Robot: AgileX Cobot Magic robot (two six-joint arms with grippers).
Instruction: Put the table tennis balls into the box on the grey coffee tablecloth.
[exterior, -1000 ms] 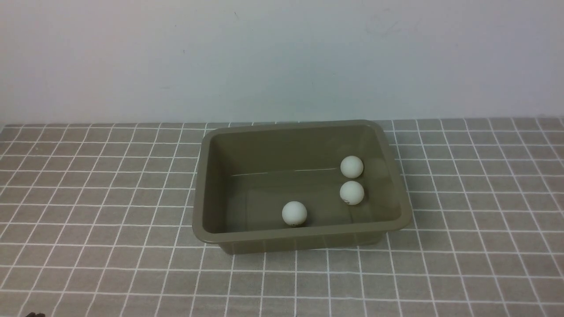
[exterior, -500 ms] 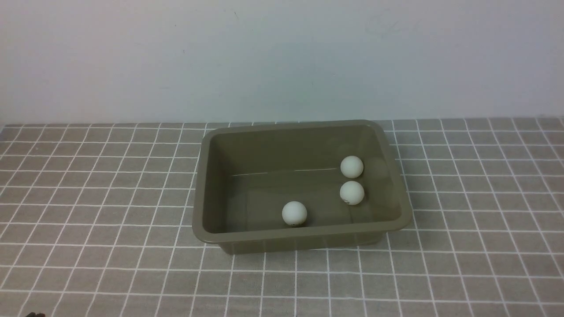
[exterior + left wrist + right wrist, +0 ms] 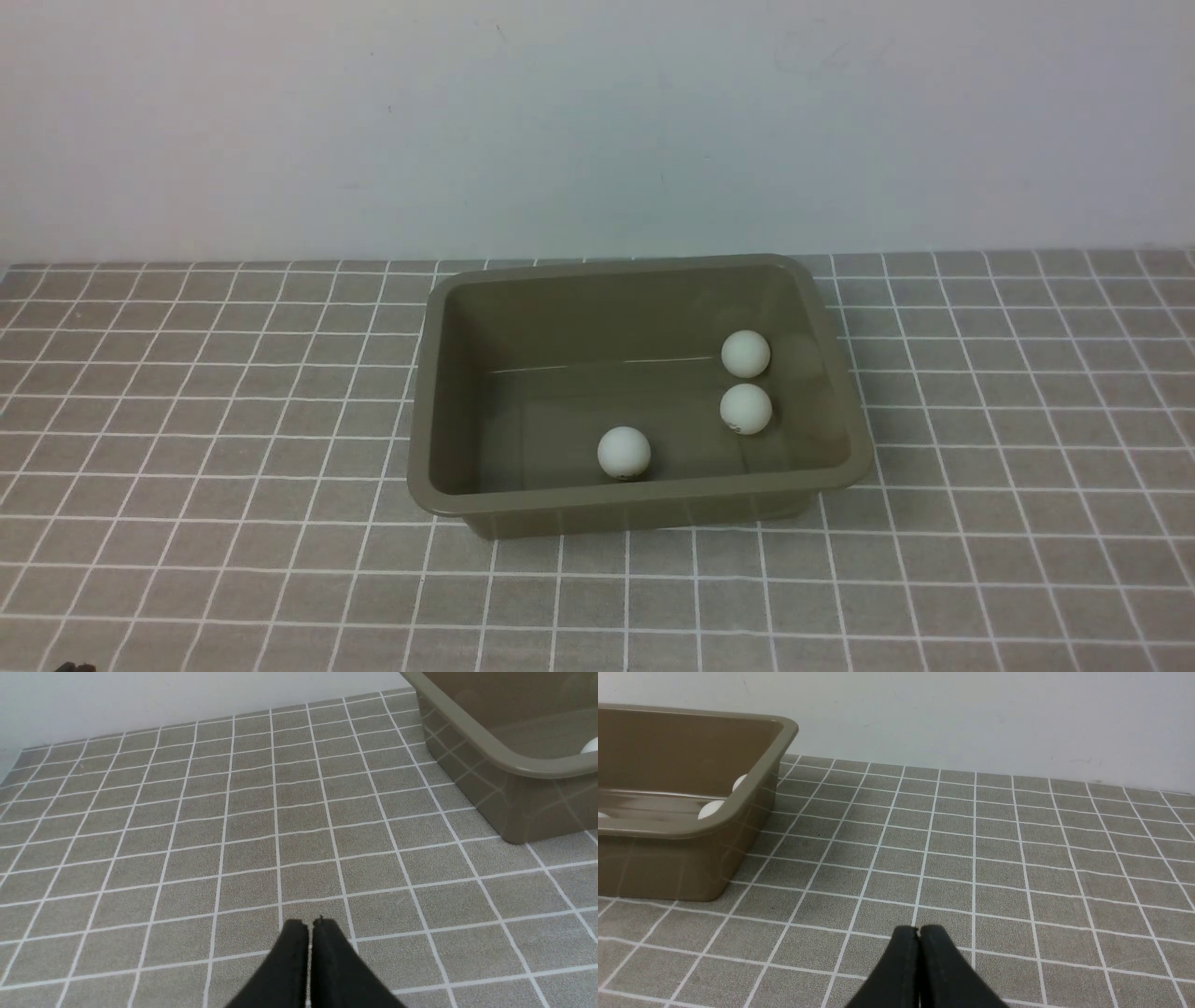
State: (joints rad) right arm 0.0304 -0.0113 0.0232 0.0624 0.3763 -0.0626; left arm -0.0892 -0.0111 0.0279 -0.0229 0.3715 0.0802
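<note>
Three white table tennis balls lie inside the olive-brown box [image 3: 448, 392]: one near its front wall [image 3: 624, 453], two by its right wall [image 3: 746, 409] [image 3: 746, 354]. The box stands on the grey coffee tablecloth [image 3: 187, 467]. My left gripper [image 3: 310, 924] is shut and empty, low over the cloth to the left of the box [image 3: 490, 746]. My right gripper [image 3: 919, 929] is shut and empty, over the cloth to the right of the box [image 3: 738, 826]. Three balls peek over the rim in the right wrist view [image 3: 711, 808] [image 3: 739, 782]. Neither gripper shows in the front view.
A plain white wall [image 3: 597, 121] rises right behind the cloth's far edge. The checked cloth spreads out on both sides of the box and in front of it.
</note>
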